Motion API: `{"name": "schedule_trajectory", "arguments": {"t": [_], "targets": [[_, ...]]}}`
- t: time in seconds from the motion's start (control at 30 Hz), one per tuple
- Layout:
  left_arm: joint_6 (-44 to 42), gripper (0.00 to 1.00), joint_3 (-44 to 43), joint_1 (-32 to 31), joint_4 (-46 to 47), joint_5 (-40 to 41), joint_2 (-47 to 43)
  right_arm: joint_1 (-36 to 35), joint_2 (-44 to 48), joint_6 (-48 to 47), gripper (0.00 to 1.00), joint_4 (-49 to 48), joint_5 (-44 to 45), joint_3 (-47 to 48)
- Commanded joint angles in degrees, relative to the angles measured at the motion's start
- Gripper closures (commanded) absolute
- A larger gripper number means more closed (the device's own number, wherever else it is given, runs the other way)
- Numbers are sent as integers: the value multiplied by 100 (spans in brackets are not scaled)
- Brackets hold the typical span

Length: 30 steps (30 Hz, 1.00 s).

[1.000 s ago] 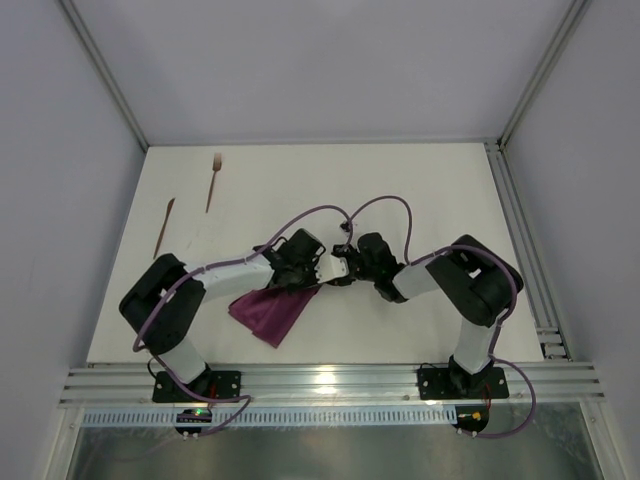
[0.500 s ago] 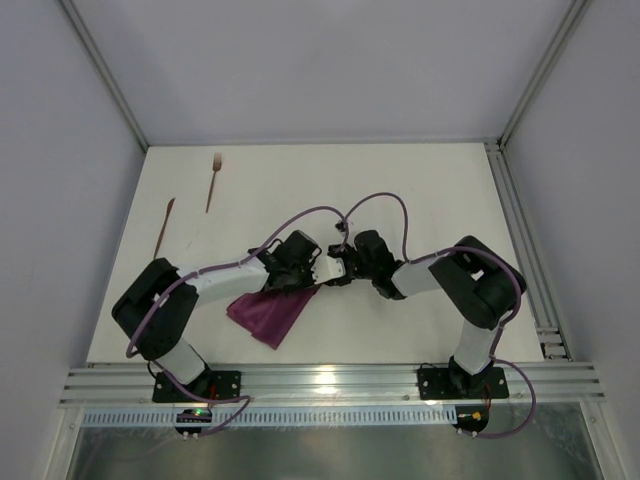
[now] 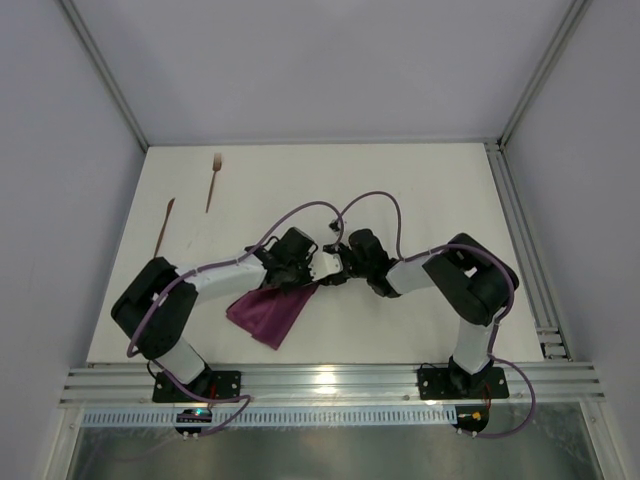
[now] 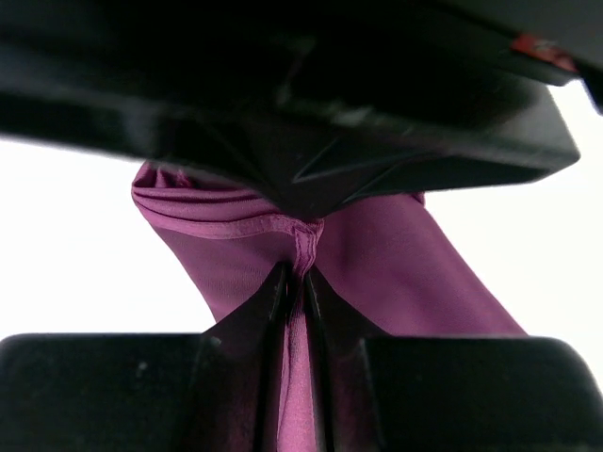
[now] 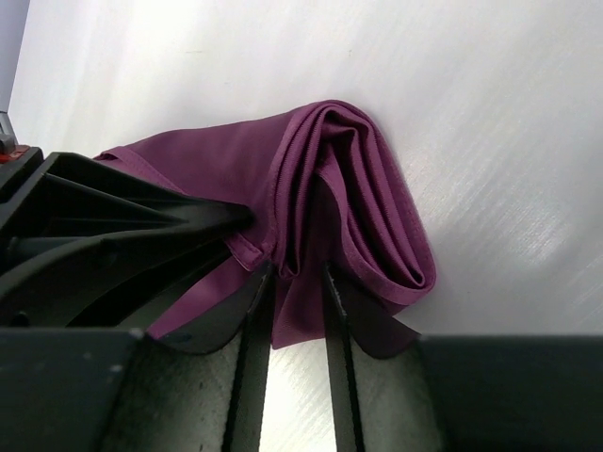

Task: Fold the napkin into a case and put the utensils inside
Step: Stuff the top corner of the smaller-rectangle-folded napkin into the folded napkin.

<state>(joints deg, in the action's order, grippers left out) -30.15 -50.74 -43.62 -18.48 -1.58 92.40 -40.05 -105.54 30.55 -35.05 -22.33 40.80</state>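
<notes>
White table under grey walls, two arms meeting mid-table. Bunched napkin lying near the centre, towards the left arm. Hem clamped in left gripper; right gripper parted, straddling a thick fold. Far left, fork and knife, well apart from the cloth. Probably mid-fold, no case yet; next, spreading and creasing flat. No readable writing.

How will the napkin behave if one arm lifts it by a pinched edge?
Likely floppy: the napkin slumps in soft rolled folds and puckers where the left gripper pinches it. Probably light: the cloth looks thin, layers bunching into a narrow pinch. Its slight sheen suggests folds may slide apart.
</notes>
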Motion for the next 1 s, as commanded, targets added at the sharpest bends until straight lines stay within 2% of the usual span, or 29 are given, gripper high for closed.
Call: {"name": "schedule_trajectory", "arguments": {"t": [0.0,0.1,0.2,0.33,0.47,0.63,0.87,0.97], "targets": [[141,86,-50,99,125,-123,-126,-38,-187,-66,70,-2,9,69],[185,89,-94,143,134,9,-56,-46,-195,-75,73,-37,-61,60],[194,94,-111,178,143,97,-12,-46,-178,-136,69,-37,-131,51],[80,94,-94,187,38,97,-38,-64,-178,-215,65,94,-97,121],[45,96,-41,318,-15,262,-134,-125,-187,-330,65,551,298,262],[-26,98,38,442,-59,317,-222,-134,-222,-304,65,516,325,262],[9,98,38,477,-129,-114,-275,-213,-292,-321,65,665,430,359],[18,98,20,765,-103,-272,-293,-249,-318,-304,65,745,606,350]]}}
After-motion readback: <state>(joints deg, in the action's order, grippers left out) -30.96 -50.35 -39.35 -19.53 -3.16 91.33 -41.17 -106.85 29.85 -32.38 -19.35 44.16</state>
